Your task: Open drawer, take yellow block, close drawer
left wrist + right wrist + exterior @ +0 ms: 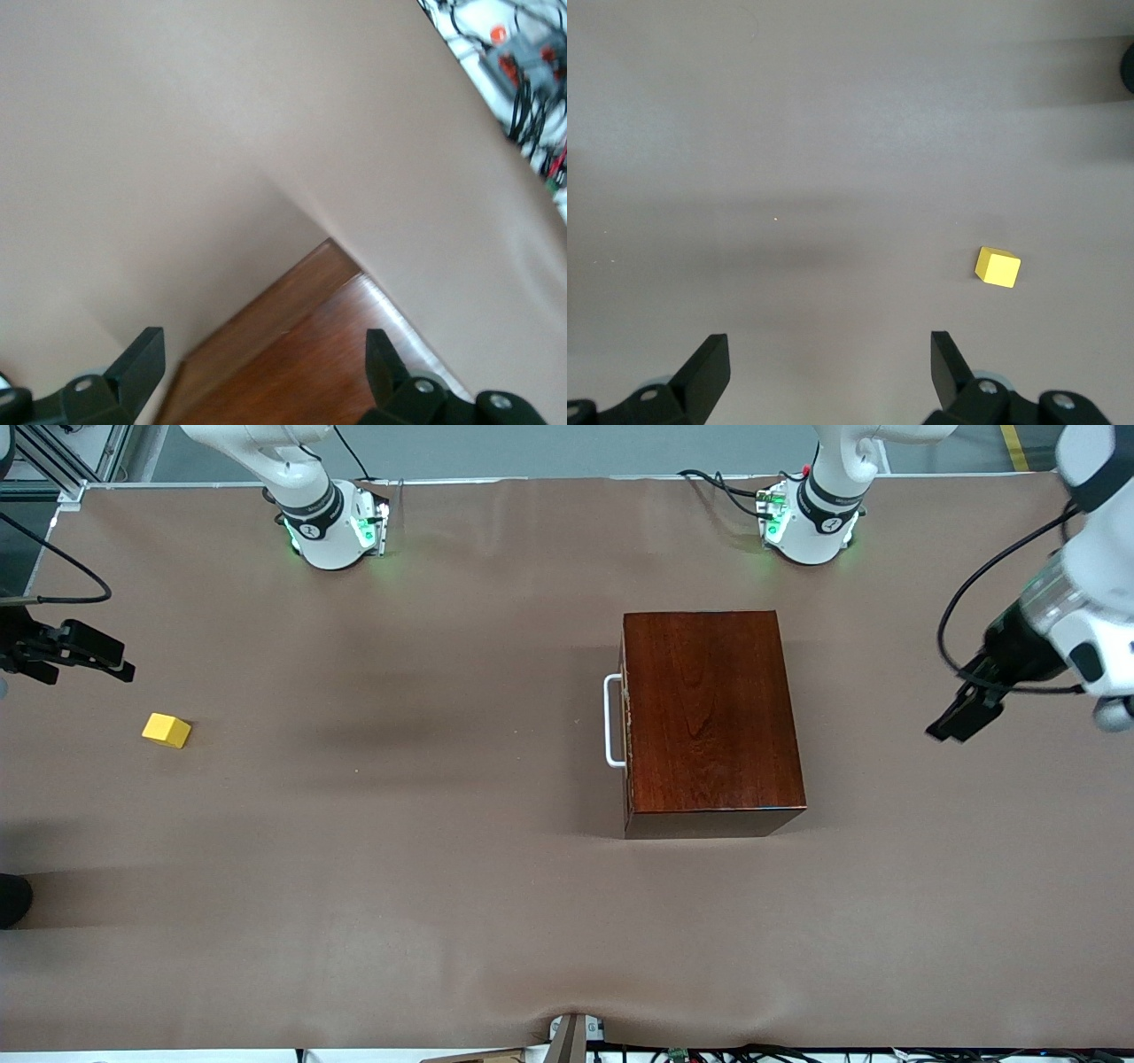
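Note:
The dark reddish-brown wooden box [709,708] stands mid-table, its drawer pushed in flush, with the white handle [613,720] facing the right arm's end. The yellow block [166,730] lies on the bare cloth toward the right arm's end, apart from the box. My right gripper [93,666] hangs open and empty over the cloth beside the block; in its wrist view the yellow block [998,266] lies off to one side of the open right gripper [828,354]. My left gripper [952,722] hovers open at the left arm's end, and past the left gripper [264,350] a corner of the box [301,363] shows.
A brown cloth [399,850] covers the whole table. The two arm bases [332,527] [811,522] stand along the table edge farthest from the front camera. Cables [753,1052] run along the nearest edge. A dark object [13,899] pokes in at the right arm's end.

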